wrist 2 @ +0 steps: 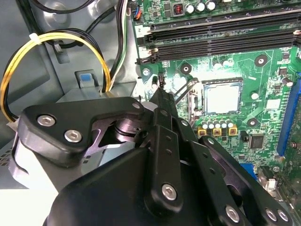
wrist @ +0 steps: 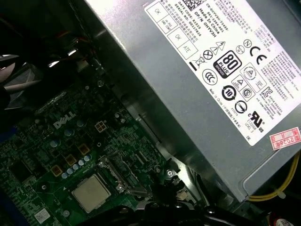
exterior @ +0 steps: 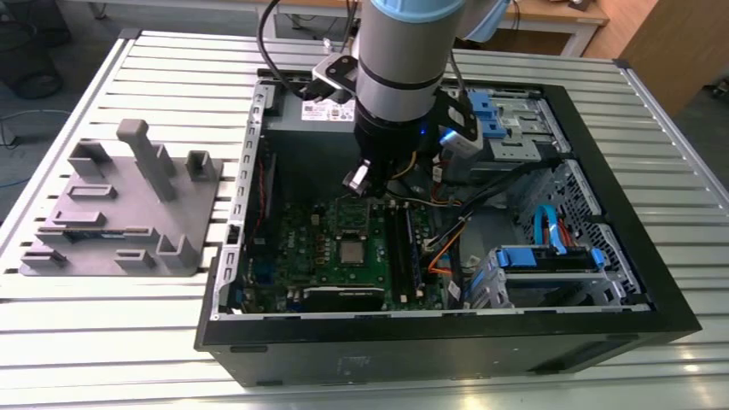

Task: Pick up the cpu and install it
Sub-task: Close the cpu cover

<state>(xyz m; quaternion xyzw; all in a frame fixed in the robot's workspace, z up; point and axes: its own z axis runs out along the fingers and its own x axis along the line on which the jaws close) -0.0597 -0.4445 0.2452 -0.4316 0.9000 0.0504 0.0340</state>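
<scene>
case (exterior: 456, 354) lies open on the slatted bench (exterior: 102, 325), near wall toward the exterior camera. just behind that wall: green board (exterior: 307, 256) on the case floor, blue-tabbed drive cage (exterior: 547, 260) to the exterior view's right.

cpu (exterior: 351, 250) is seated in its socket, about mid-board; silver top up, flat, square to the frame. also seen in both wrist views (wrist 2: 224, 99) (wrist: 91, 193). nothing touching it.

ram slots (wrist 2: 221, 33) run along one side of the socket, at least one holding a module.

arm (exterior: 405, 51) comes down just beyond the cpu. gripper (exterior: 393, 184) hovers over the far part of the board, above and clear of the cpu, carrying nothing. in the second wrist view the fingertips (wrist 2: 161, 87) meet at a point, so fingers together.

psu (wrist: 197, 84), grey with white label, is against the far wall, next to the gripper. yellow cables (wrist 2: 51, 42) loop beside it.

grey fixture (exterior: 125, 209) sits on the bench well to the exterior view's left of the case.
</scene>
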